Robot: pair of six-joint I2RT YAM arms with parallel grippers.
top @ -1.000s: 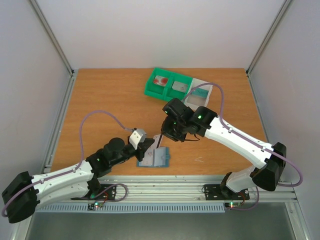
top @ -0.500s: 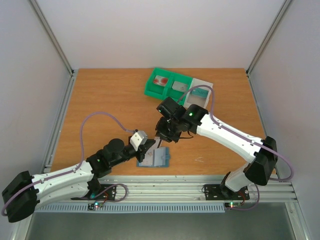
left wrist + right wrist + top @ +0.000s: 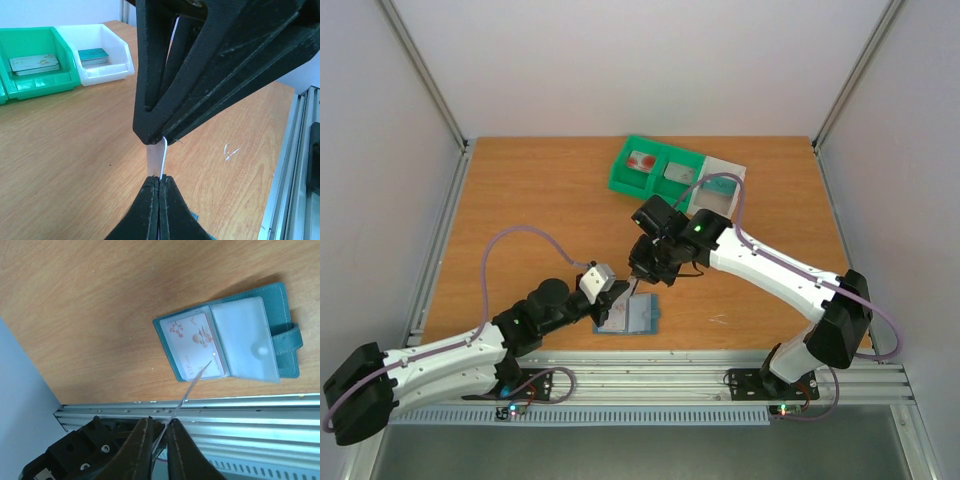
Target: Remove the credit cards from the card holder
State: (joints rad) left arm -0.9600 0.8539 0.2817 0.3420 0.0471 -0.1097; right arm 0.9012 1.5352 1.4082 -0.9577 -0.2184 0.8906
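Well, the table (image 3: 520, 220) has lots of bare wood to the left and back, with the bins (image 3: 620, 182) far off, and the open holder (image 3: 642, 316) lies flat near the front rail (image 3: 670, 372). Just over it, the left gripper (image 3: 159, 179) and right gripper (image 3: 159, 422) both pinch one thin sheet (image 3: 156, 159) standing on edge; card or sleeve, I cannot tell. A white card (image 3: 192, 342) with red marks sits in the holder.

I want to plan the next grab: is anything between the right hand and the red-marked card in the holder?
Yes. A thin pale sheet stands on edge over the red-marked card in the card holder, running up between the right hand's fingers. The left hand pinches it too.
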